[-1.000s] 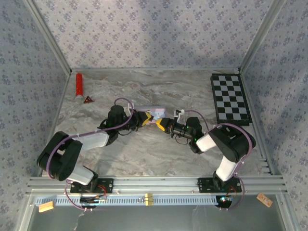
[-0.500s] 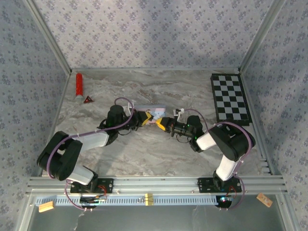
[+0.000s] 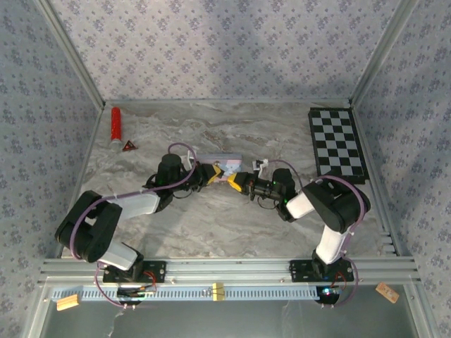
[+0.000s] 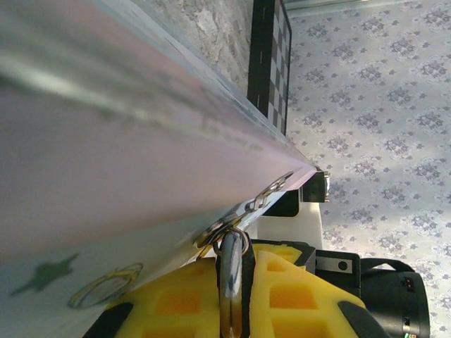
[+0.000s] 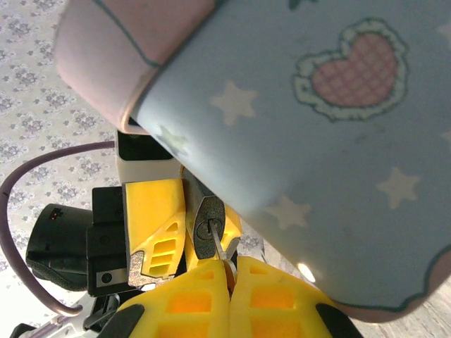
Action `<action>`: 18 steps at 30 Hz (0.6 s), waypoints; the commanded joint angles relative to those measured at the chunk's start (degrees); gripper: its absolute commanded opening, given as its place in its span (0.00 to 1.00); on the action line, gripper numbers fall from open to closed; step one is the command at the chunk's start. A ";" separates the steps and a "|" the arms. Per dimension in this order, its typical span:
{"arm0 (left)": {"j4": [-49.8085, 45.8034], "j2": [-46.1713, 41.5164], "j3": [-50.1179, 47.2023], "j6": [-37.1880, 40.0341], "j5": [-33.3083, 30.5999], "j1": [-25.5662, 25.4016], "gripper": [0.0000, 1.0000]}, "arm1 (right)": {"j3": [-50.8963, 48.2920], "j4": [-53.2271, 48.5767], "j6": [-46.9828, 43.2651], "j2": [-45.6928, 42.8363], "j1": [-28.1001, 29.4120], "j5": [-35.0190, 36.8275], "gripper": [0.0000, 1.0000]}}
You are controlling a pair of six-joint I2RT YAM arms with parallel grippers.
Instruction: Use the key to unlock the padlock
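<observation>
Right gripper (image 5: pixel 226 265) keeps pinching the key (image 5: pixel 221 252), left gripper (image 4: pixel 234 264) still clamps the padlock (image 5: pixel 207 236); my right elbow (image 3: pixel 344 204) sits further left.

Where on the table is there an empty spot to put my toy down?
Two good spots: the back of the table, between the red tube and the checkerboard, and the near stretch in front of the pastel tin. The middle is crowded: the left fingers and right fingers meet at the tin.

A red tube (image 3: pixel 115 124) and a red triangle (image 3: pixel 129 146) lie by the desk's (image 3: pixel 211 218) far left corner, a checkerboard (image 3: pixel 337 144) far right, a tin (image 3: pixel 224 161) mid-desk.
</observation>
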 commanded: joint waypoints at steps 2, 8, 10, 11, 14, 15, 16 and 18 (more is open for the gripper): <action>5.63 0.87 0.03 1.84 8.72 -1.60 0.00 | 2.38 1.99 -0.73 0.91 0.82 0.41 0.00; 6.45 1.98 -0.25 1.67 9.71 -1.60 0.00 | 1.75 1.96 -0.75 1.62 0.74 0.24 0.00; 6.49 2.06 -0.41 1.74 9.78 -1.59 0.00 | 1.52 2.00 -0.97 1.63 0.77 0.24 0.00; 6.53 1.98 -0.51 1.67 9.88 -1.58 0.00 | 1.50 2.00 -1.19 1.50 0.77 0.28 0.00; 6.80 2.03 -0.59 1.40 10.04 -1.62 0.00 | 1.59 1.68 -1.85 1.21 0.73 0.23 0.00; 6.80 1.90 -0.59 1.32 10.12 -1.63 0.00 | 1.59 1.38 -2.33 1.19 0.73 0.23 0.00; 6.88 1.85 -0.59 1.18 10.21 -1.58 0.00 | 1.62 1.08 -2.80 1.10 0.73 0.23 0.00; 6.89 1.77 -0.59 0.90 10.39 -1.62 0.00 | 1.89 -0.13 -4.62 0.85 0.64 -0.07 0.00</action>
